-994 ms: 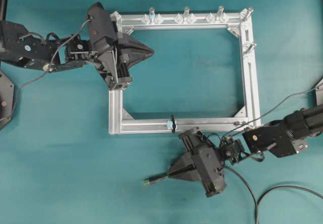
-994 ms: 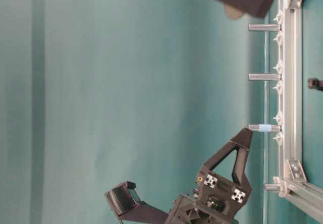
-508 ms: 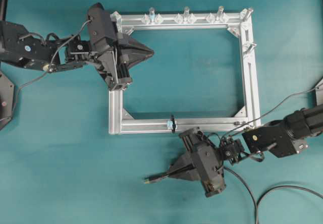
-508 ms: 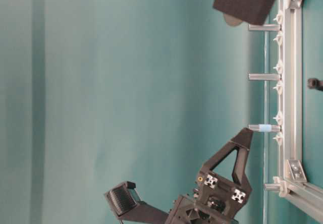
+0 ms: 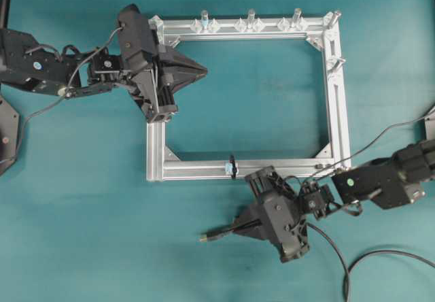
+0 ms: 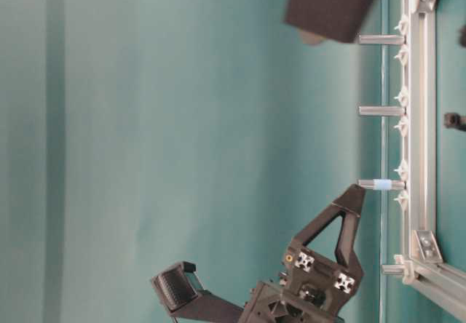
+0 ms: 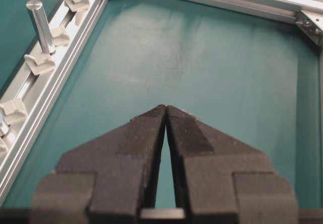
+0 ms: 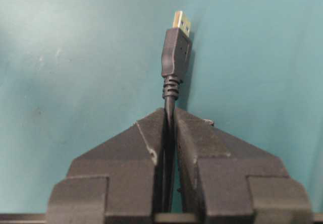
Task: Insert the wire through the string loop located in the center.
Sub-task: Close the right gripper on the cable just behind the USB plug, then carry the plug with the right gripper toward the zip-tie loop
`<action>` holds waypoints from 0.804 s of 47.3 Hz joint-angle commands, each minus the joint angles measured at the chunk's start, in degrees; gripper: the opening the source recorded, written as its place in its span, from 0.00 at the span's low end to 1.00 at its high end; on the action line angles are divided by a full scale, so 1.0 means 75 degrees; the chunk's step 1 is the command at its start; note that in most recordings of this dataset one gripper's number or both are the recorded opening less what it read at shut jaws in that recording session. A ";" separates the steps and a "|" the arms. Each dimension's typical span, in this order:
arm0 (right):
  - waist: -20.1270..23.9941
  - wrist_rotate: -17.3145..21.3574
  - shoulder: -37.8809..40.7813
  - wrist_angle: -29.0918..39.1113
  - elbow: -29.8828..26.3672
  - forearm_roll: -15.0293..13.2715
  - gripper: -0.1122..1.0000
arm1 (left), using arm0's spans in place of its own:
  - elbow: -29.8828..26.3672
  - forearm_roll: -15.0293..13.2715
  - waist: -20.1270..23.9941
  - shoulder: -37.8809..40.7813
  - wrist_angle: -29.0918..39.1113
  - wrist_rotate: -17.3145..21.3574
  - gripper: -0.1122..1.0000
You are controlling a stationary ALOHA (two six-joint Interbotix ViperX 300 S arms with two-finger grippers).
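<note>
We see our right gripper [image 8: 169, 114] clamped on the thin black metal-tipped wire [image 8: 174, 57], our left gripper [image 7: 166, 109] pressed together, empty.

Both arms are black, built from boxy matte segments. The left hand [image 5: 201, 69] ends in two wedge-shaped fingers [image 7: 136, 138] with a rough, grainy black surface, and together they form a pointed triangle. The right hand [image 5: 239, 225] has the same shape of fingers [image 8: 202, 143]. On each forearm sits a small round sticker, bluish on the left arm and greenish on the right arm. Thin dark cables run along both arms near the wrists. From table level, the left hand shows an open triangular frame with small silver screw plates.
</note>
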 commanded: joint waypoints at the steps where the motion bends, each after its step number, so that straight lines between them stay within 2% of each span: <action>1: 0.0000 -0.0012 -0.0492 0.0082 -0.0059 -0.0012 0.16 | -0.0047 0.0023 -0.0035 -0.0187 -0.0047 -0.0012 0.19; 24: -0.0012 -0.0047 -0.1488 0.0926 -0.0070 -0.0012 0.16 | -0.0047 0.0023 -0.0023 -0.0187 -0.0035 0.0023 0.19; 38: -0.0035 -0.0059 -0.1605 0.1102 -0.0094 -0.0012 0.16 | -0.0047 0.0023 -0.0023 -0.0187 -0.0047 0.0035 0.19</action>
